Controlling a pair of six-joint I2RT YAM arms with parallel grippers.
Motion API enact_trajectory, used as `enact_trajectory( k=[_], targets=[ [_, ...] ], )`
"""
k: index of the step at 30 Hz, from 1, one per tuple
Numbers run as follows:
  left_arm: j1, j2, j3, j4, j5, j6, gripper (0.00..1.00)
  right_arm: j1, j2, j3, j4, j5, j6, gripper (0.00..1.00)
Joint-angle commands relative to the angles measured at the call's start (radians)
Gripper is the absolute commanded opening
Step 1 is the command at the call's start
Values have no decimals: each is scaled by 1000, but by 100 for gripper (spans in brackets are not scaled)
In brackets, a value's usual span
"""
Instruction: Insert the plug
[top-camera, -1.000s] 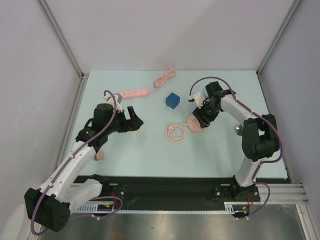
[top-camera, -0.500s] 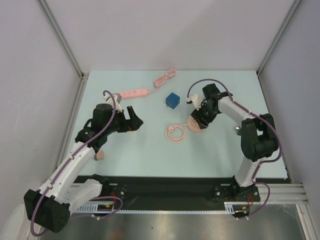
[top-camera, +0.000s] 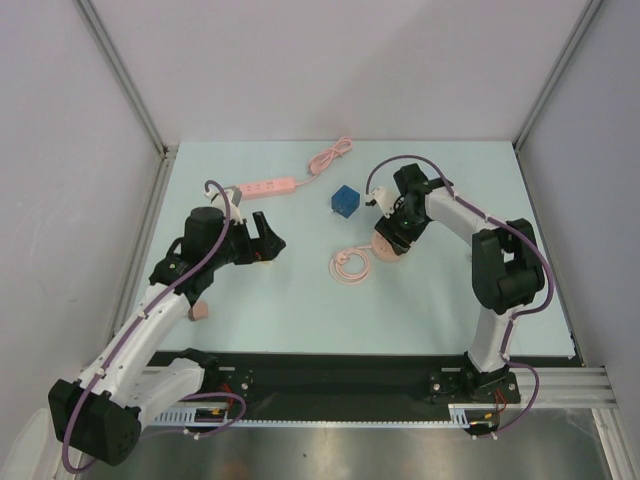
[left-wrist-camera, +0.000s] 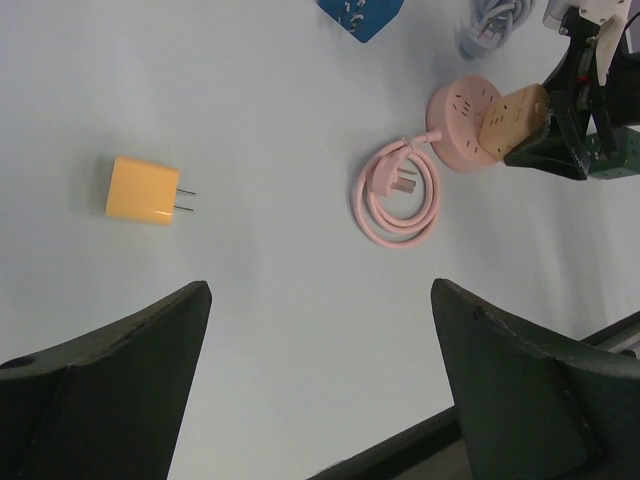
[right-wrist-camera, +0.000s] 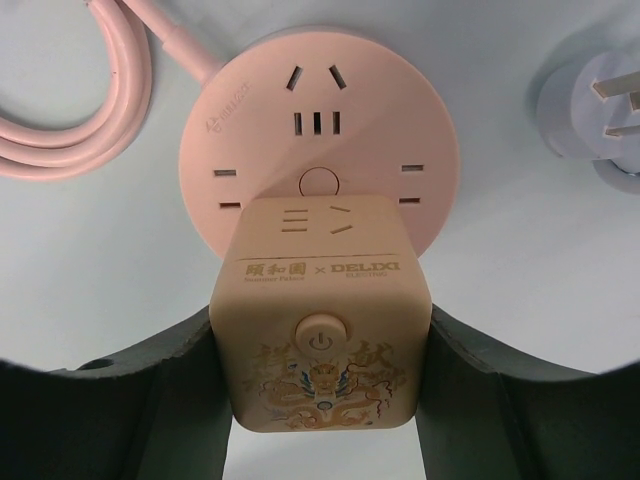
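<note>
Right arm reaches over the table (top-camera: 300, 300), wrist bent down; right fingers (right-wrist-camera: 170, 400) grip the tan cube plug (right-wrist-camera: 322, 310) by its sides. It hangs tilted over the round pink socket (right-wrist-camera: 320, 130) at the rim, button face toward the wrist, slotted face toward the socket's middle, prongs hidden. Left arm hovers apart, left fingers (left-wrist-camera: 110, 380) spread wide.

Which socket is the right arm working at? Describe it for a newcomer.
On the pale table, look right of centre, where the right gripper holds a beige cube adapter. Under it lies the pink socket hub, cord coiled alongside. It is round; the other pink strip, further back, is long.
</note>
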Motion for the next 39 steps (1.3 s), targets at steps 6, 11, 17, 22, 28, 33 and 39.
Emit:
enact_trajectory(
  k=[6,11,17,22,28,33,39],
  targets=[
    [12,-17,-4,47,11,8,98,7,84,-63,40,59,29,5],
    [12,-3,-2,47,8,5,98,7,27,25,-12,68,43,35],
    [12,20,28,-3,-67,11,97,19,-28,193,-106,113,38,56],
    [12,104,100,-100,-214,69,96,21,-65,257,-152,95,37,79],
    [12,280,163,-137,-242,138,91,16,-120,247,-154,58,47,81],
    [12,483,273,-161,-260,183,84,12,-170,235,-115,18,123,75],
    [12,658,347,-210,-320,212,70,22,-137,165,-25,48,221,24]
  ],
)
